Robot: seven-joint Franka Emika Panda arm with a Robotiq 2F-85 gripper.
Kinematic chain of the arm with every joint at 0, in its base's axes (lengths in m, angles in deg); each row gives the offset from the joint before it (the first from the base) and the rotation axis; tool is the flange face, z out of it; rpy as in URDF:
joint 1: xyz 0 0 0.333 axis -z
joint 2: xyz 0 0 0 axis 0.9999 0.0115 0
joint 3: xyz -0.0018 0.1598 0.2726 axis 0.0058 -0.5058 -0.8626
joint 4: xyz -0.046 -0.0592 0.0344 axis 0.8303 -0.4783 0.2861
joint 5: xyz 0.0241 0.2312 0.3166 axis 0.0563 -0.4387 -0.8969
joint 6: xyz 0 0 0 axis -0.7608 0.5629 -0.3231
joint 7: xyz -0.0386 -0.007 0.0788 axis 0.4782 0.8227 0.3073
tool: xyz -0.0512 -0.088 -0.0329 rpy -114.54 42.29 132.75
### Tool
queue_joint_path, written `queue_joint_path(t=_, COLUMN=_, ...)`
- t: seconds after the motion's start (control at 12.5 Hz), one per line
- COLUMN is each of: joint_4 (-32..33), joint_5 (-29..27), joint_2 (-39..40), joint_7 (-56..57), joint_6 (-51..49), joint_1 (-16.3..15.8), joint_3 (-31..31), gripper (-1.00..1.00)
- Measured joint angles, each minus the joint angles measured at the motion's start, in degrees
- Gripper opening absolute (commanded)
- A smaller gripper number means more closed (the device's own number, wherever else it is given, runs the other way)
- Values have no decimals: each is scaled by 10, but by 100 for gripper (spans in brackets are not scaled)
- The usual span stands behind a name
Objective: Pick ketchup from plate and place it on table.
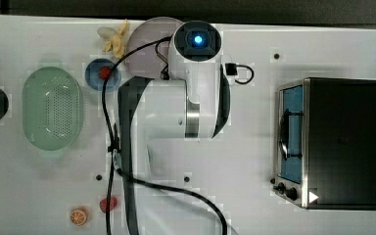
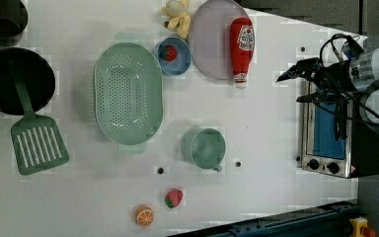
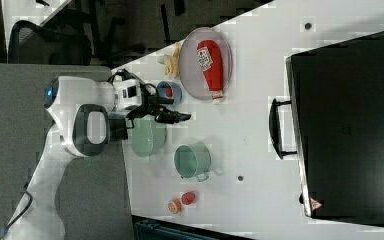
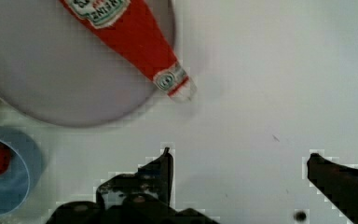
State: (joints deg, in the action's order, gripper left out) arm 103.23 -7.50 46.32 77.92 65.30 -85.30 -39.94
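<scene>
From my remote station, in the left view, the red ketchup bottle with a white label (image 2: 242, 47) lies on the right part of the large round mauve plate (image 2: 208, 42), its cap end past the rim over the broad white table (image 2: 256, 133). Left of the plate sits the small blue round dish (image 2: 176, 58) with a red strawberry-like fruit (image 2: 168, 53) in it. Further left lies the green oval perforated basket (image 2: 127, 94). The black open gripper (image 2: 303, 79) hangs to the right of the bottle, apart from it, before the silver toaster oven (image 2: 328, 133).
</scene>
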Motion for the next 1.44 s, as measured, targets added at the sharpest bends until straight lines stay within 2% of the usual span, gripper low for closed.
queue_joint_path(t=0.24, joint_4=-16, joint_5=0, joint_2=41, joint_7=85, joint_6=46, joint_1=-6, joint_3=-1, gripper=100)
queue_joint_path(t=0.64, joint_4=-80, joint_5=4, joint_2=152, joint_7=216, joint_6=84, joint_1=-13, joint_3=-7, gripper=100)
queue_joint_path(t=0.96, joint_4=-149, joint_5=19, joint_2=241, joint_7=257, joint_6=112, joint_1=-19, joint_3=-1, gripper=100)
queue_joint_path(t=1.2, joint_4=-197, joint_5=63, joint_2=286, joint_7=261, joint_6=123, joint_1=-18, joint_3=-1, gripper=100)
queue_joint_path(t=1.44, joint_4=-206, joint_5=78, joint_2=307, joint_7=270, joint_6=153, joint_1=-20, joint_3=-1, gripper=100)
